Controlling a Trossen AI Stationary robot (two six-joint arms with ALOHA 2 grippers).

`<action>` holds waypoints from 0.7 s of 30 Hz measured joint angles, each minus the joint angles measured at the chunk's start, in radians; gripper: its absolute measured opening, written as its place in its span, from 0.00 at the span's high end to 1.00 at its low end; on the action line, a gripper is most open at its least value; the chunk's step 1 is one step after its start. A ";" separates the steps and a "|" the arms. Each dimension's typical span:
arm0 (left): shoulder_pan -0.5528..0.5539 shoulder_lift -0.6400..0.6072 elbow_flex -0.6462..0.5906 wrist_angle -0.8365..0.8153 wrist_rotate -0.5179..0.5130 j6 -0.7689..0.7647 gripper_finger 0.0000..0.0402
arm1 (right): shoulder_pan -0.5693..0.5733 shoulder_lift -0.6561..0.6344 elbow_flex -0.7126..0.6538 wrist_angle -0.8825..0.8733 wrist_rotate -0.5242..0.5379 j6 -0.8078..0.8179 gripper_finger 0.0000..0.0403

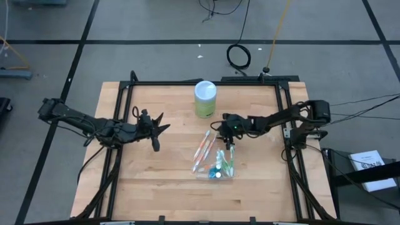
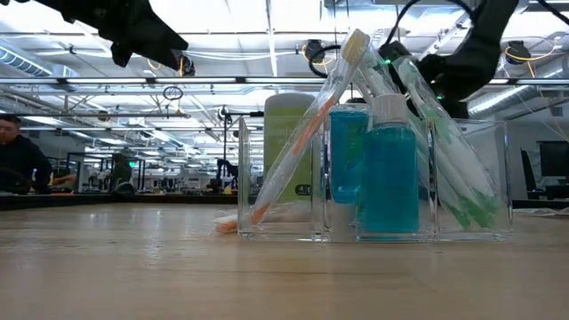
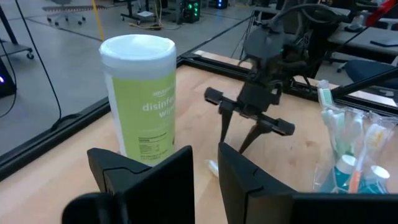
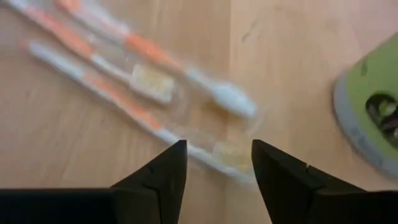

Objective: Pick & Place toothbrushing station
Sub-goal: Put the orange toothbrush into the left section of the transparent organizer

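Orange-and-white toothbrushes in clear wrap (image 1: 203, 149) lie flat on the wooden table, seen from close up in the right wrist view (image 4: 143, 81). A clear organizer (image 1: 220, 169) near them holds green toothbrushes, an orange one and blue bottles (image 2: 373, 178). My right gripper (image 1: 229, 140) is open and points down over the far end of the loose toothbrushes (image 4: 217, 165); its fingers stand on either side of a brush head without touching it. My left gripper (image 1: 157, 132) is open a little and empty, left of the table's middle (image 3: 205, 168).
A green wipes canister with a white lid (image 1: 205, 99) stands upright at the table's far middle, close to both grippers (image 3: 140, 99). A black frame rail (image 1: 284, 125) runs along the table's edges. People are in the room beyond the table.
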 joint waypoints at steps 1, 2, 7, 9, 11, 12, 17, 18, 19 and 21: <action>0.000 0.000 0.000 0.000 0.000 -0.004 0.99 | -0.009 0.012 0.010 0.001 -0.012 -0.006 0.57; 0.000 0.000 0.000 0.000 0.000 -0.005 0.99 | -0.017 0.024 0.016 -0.002 -0.025 -0.014 0.58; 0.000 0.000 0.000 -0.001 0.000 -0.005 0.99 | -0.037 0.062 0.027 -0.022 -0.087 -0.059 0.61; 0.000 0.000 0.000 -0.002 0.000 -0.005 0.99 | -0.037 0.061 0.027 -0.047 -0.087 -0.079 0.63; 0.000 0.000 0.000 -0.002 0.000 -0.005 1.00 | -0.037 0.060 0.027 -0.080 -0.085 -0.093 0.64; 0.000 0.000 0.000 -0.002 0.000 -0.005 1.00 | -0.037 0.050 0.028 -0.104 -0.085 -0.092 0.65; 0.000 0.000 0.000 -0.010 0.001 -0.009 0.99 | -0.036 -0.004 0.028 -0.270 -0.048 -0.004 0.69; 0.000 0.000 0.000 -0.010 0.001 -0.009 0.99 | -0.035 -0.023 0.027 -0.311 -0.030 0.020 0.70; 0.000 0.000 0.000 -0.013 0.001 -0.012 1.00 | -0.035 -0.038 0.026 -0.347 -0.015 0.036 0.70; 0.000 0.000 0.000 -0.027 0.002 -0.020 1.00 | -0.035 -0.065 0.026 -0.394 0.019 0.044 0.71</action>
